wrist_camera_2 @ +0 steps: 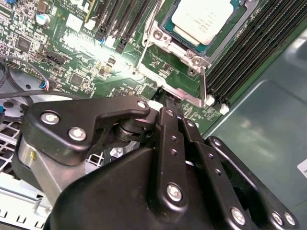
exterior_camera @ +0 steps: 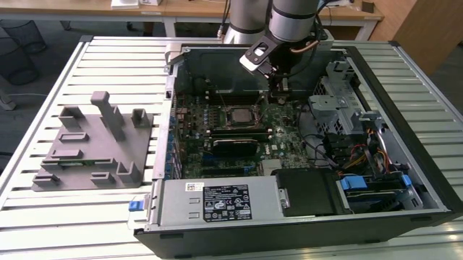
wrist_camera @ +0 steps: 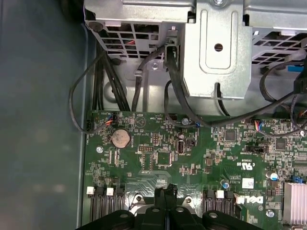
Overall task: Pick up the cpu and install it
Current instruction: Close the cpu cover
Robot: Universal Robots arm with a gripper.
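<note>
The cpu [exterior_camera: 237,115] lies flat in its socket on the green motherboard [exterior_camera: 282,135] inside the open computer case. In the second wrist view its pale silver top [wrist_camera_2: 204,19] sits inside the metal socket frame [wrist_camera_2: 189,60], with a thin lever [wrist_camera_2: 204,84] along one side. My gripper [exterior_camera: 278,95] hangs low over the board just beyond the socket's far corner, toward the exterior view's right. Its black fingers [wrist_camera_2: 169,120] are pressed together, with the gripper [wrist_camera_2: 167,99] tip at the frame's edge. The gripper [wrist_camera: 165,190] holds nothing that I can see.
A grey plastic fixture [exterior_camera: 94,146] with upright posts stands on the slatted table [exterior_camera: 51,222] at the exterior view's left. A black block [exterior_camera: 235,146] lies nearer than the socket. A metal drive cage [exterior_camera: 336,92] and black cables [wrist_camera: 177,91] crowd the gripper's side.
</note>
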